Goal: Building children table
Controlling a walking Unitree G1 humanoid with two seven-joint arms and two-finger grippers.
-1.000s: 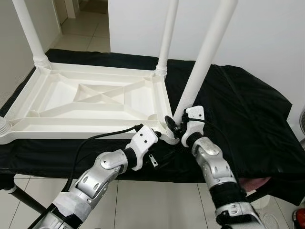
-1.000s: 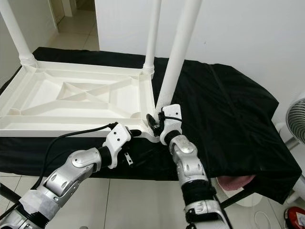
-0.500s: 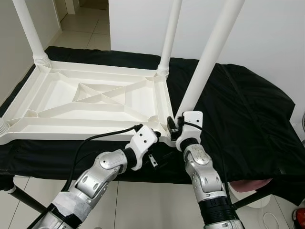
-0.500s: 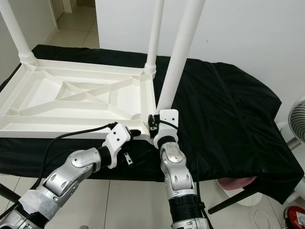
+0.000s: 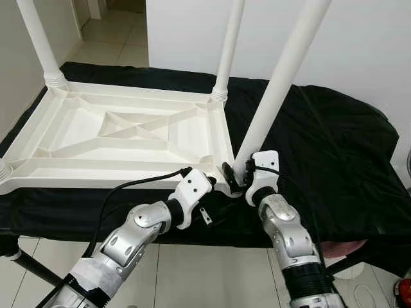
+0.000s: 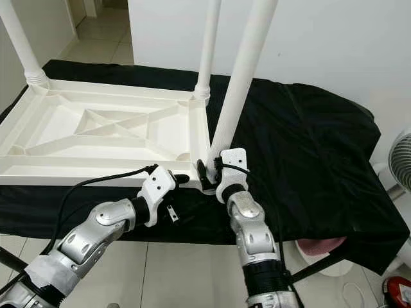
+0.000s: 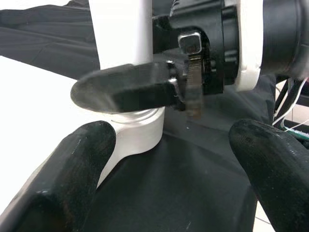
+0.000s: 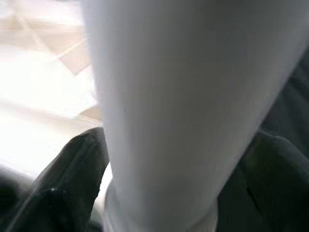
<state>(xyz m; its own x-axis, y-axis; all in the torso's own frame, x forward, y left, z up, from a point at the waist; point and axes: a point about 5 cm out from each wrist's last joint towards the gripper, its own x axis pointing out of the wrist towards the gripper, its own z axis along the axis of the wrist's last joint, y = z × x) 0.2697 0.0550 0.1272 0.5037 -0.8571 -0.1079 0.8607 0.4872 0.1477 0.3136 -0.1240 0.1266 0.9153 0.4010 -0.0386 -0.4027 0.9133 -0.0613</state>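
White leg; right gripper around

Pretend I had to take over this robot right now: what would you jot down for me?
Right gripper: open around the near right table leg, low down by its corner socket; the leg leans a little.
Left gripper: open, at the same corner of the tabletop, holding nothing.
The white tabletop lies upside down on a black cloth. The far left leg and the far right leg stand in their sockets; a fourth base shows at the near left corner.
Left to do: seat the near right leg firmly, probably by turning it, then check that it stands straight.
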